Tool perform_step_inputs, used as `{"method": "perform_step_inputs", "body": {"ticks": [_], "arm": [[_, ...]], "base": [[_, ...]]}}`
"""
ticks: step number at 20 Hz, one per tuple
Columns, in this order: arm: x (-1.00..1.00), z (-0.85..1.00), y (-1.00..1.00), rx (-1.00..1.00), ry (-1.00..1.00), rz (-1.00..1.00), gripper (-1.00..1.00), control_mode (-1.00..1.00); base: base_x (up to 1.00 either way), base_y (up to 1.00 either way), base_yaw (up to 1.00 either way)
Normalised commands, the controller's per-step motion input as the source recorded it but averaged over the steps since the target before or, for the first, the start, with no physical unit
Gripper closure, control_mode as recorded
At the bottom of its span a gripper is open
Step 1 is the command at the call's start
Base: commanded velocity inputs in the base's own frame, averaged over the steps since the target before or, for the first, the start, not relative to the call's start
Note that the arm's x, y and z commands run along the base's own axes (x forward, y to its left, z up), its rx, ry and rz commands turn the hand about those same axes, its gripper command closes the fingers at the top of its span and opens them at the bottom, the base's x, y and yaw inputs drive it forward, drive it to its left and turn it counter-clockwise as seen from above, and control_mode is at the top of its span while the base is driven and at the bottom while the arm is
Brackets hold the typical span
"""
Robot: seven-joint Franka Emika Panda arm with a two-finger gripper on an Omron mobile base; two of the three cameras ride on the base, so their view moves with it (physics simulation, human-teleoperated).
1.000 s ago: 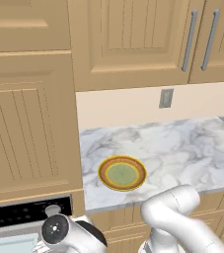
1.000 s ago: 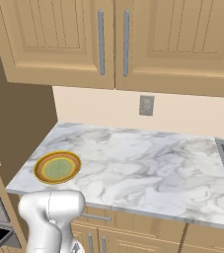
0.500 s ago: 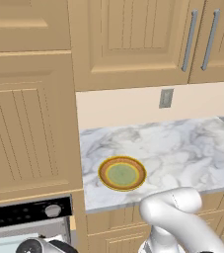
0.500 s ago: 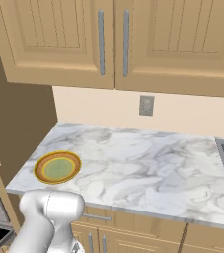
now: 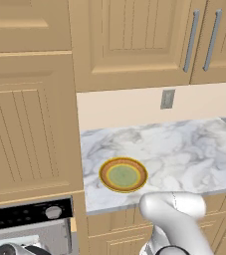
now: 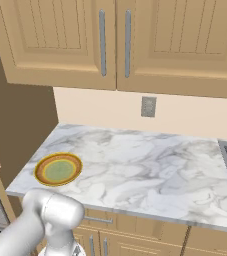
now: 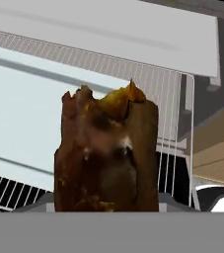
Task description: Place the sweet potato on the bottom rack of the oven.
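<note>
Your arm has dropped toward the oven [image 5: 30, 214]; fingers pinch the sweet potato [image 7: 106, 153] over a wire rack [image 7: 175, 128].

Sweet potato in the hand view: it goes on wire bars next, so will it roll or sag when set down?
The dark brown, lumpy sweet potato looks stiff, so sagging seems unlikely. Its oblong, uneven shape may rock slightly on the oven's wire rack, probably not roll far.

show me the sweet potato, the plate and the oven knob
sweet potato [image 7: 107, 153], hand view, middle of its brown skin
plate [image 5: 123, 175], left base view, green centre
oven knob [image 5: 53, 212], left base view, its round grey face
</note>
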Motion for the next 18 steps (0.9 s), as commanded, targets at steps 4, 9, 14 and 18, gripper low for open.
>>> {"method": "perform_step_inputs", "body": {"ticks": [4,9,14,18], "arm": [[0.21,-0.37,0.53,-0.03,0.0,0.0,1.0,-1.0],[0.08,-0.46,0.26,-0.04,-0.05,0.04,1.0,-1.0],[0.2,-0.27,0.17,-0.04,-0.17,0.01,1.0,-1.0],[0.22,-0.11,0.14,0.0,-0.06,0.0,1.0,-1.0]], "base": [[0.0,0.0,0.0],[0.0,0.0,0.0],[0.0,0.0,0.0],[0.0,0.0,0.0]]}}
